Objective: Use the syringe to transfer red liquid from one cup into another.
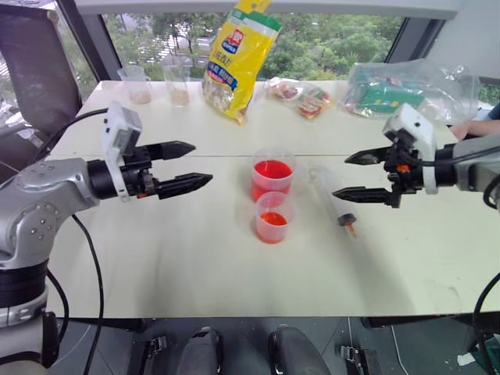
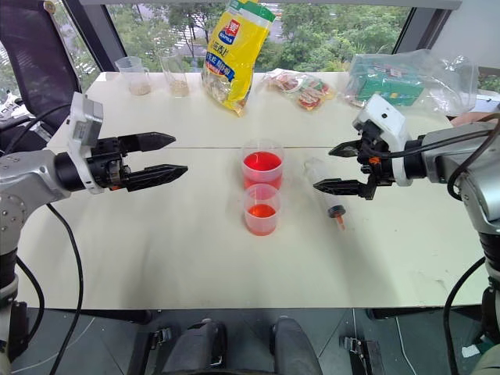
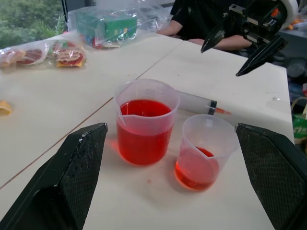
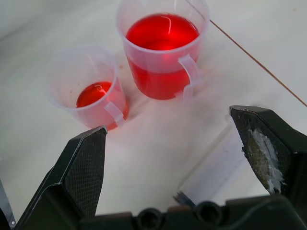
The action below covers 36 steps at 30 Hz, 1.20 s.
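Syringe (image 1: pixel 334 199) beside cups, unobstructed

Pale cream table (image 1: pixel 195 273), with a thin seam running across it parallel to the far edge. Behind the far edge, a window (image 1: pixel 336 39) with dark frames looks onto green trees; daylight falls across the tabletop. A dark chair (image 1: pixel 31 62) stands at the far left corner. Grey floor (image 1: pixel 406 348) lies below the near edge.

Syringe (image 1: pixel 334 197) flat on table, right of taller (image 1: pixel 273 176) and shorter cups (image 1: pixel 273 216)
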### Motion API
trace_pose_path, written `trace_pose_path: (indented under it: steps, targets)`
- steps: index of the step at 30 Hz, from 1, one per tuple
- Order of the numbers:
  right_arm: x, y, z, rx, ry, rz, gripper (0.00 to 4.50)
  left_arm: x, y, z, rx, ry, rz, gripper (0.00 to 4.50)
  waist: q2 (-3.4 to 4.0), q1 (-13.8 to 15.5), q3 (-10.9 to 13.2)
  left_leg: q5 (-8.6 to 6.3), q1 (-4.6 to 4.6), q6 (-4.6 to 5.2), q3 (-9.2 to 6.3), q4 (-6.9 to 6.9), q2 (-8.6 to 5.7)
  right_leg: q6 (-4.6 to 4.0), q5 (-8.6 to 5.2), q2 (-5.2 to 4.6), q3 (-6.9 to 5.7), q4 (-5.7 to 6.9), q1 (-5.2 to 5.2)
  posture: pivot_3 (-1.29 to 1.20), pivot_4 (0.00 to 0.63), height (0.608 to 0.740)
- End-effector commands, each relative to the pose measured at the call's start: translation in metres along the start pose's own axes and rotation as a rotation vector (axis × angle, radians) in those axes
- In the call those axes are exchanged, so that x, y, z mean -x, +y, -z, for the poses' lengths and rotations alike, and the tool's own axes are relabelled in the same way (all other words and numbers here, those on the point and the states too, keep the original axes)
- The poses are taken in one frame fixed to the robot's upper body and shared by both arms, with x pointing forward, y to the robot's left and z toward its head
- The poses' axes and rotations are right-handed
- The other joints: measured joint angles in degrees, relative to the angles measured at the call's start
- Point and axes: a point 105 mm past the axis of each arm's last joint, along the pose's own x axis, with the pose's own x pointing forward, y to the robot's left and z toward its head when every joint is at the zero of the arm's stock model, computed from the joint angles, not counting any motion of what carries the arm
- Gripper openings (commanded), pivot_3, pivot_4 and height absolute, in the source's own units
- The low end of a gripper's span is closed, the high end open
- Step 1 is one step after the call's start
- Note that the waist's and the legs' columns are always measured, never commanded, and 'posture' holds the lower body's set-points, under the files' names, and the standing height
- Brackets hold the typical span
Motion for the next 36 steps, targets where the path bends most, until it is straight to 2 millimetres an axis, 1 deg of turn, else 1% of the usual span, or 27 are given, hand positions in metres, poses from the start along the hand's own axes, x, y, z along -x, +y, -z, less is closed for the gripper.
trace_pose_path:
  steps: [1,6,11,15,18,21,24,26,31,33,36]
  targets:
    - [0.007,0.001,-0.007,0.051,-0.009,0.019,4.47,0.004,0.002,-0.008,-0.036,-0.006,-0.016,4.41,0.00,-0.02,0.00,0.00,0.00,0.00,0.00,0.00,0.00,0.00,0.00,0.00,0.00,0.00,0.00,0.00,0.150,0.740]
    - [0.007,0.001,-0.004,0.045,0.001,0.022,4.47,0.003,-0.002,-0.013,-0.031,-0.027,0.007,4.41,0.00,-0.05,0.00,0.00,0.01,0.00,0.00,0.01,0.00,0.00,0.00,0.00,0.00,0.03,0.00,0.00,0.150,0.740]
    - [0.006,-0.001,-0.003,0.034,0.008,0.032,4.47,0.003,0.000,-0.012,-0.036,-0.019,-0.003,4.41,0.00,-0.02,0.00,0.00,0.01,0.00,0.01,0.02,0.00,0.00,0.00,0.00,0.00,0.03,0.00,0.00,0.150,0.740]
    - [0.005,-0.005,-0.003,0.034,0.016,0.053,4.47,0.002,0.001,-0.014,-0.036,-0.019,-0.002,4.41,0.00,-0.02,0.00,0.00,0.01,0.00,0.00,0.02,0.00,0.00,0.00,0.00,0.00,0.04,0.00,0.00,0.150,0.740]
    - [0.004,-0.009,0.000,0.022,0.030,0.072,4.47,-0.001,0.001,-0.012,-0.037,-0.018,0.000,4.41,0.00,-0.01,0.00,0.00,0.01,0.00,0.01,0.03,0.00,0.00,0.00,0.01,0.00,0.04,0.00,0.00,0.150,0.740]
    - [0.001,-0.015,0.004,-0.020,0.074,0.108,4.47,-0.004,0.001,-0.012,-0.037,-0.020,0.011,4.41,0.00,-0.03,0.00,0.00,0.01,0.00,0.01,0.03,0.00,0.00,0.00,0.00,0.00,0.04,0.00,0.00,0.150,0.740]
    - [-0.003,-0.017,0.012,-0.085,0.163,0.095,4.47,-0.007,0.003,-0.014,-0.040,-0.028,0.016,4.41,0.00,-0.07,0.00,0.00,0.02,0.00,0.01,0.05,0.00,0.00,0.00,0.01,0.01,0.07,0.00,0.00,0.150,0.740]
    - [-0.007,-0.023,0.014,-0.130,0.193,0.114,4.47,-0.010,0.002,-0.014,-0.042,-0.030,0.024,4.41,0.00,-0.13,0.00,0.00,0.05,0.00,0.02,0.06,0.00,0.00,0.00,0.01,0.02,0.09,0.01,0.00,0.150,0.740]
    - [-0.026,-0.060,0.027,-0.398,0.275,0.271,4.47,-0.019,0.001,-0.012,-0.057,-0.028,0.038,4.41,0.00,-0.38,0.00,0.00,0.12,0.00,0.11,0.06,0.00,-0.01,0.00,0.03,0.09,0.13,0.01,0.00,0.150,0.740]
    - [-0.031,-0.070,0.033,-0.470,0.307,0.309,4.47,-0.024,0.000,-0.013,-0.063,-0.033,0.043,4.41,0.00,-0.10,0.00,0.02,0.14,-0.02,0.13,0.06,0.00,-0.01,0.00,0.04,0.10,0.19,-0.01,0.00,0.150,0.740]
    - [-0.046,-0.079,0.048,-0.563,0.386,0.366,4.47,-0.027,-0.002,-0.014,-0.067,-0.049,0.054,4.41,0.00,0.02,0.00,0.01,0.08,-0.02,0.10,0.02,-0.02,-0.01,0.00,0.02,0.08,0.13,-0.03,0.00,0.150,0.740]
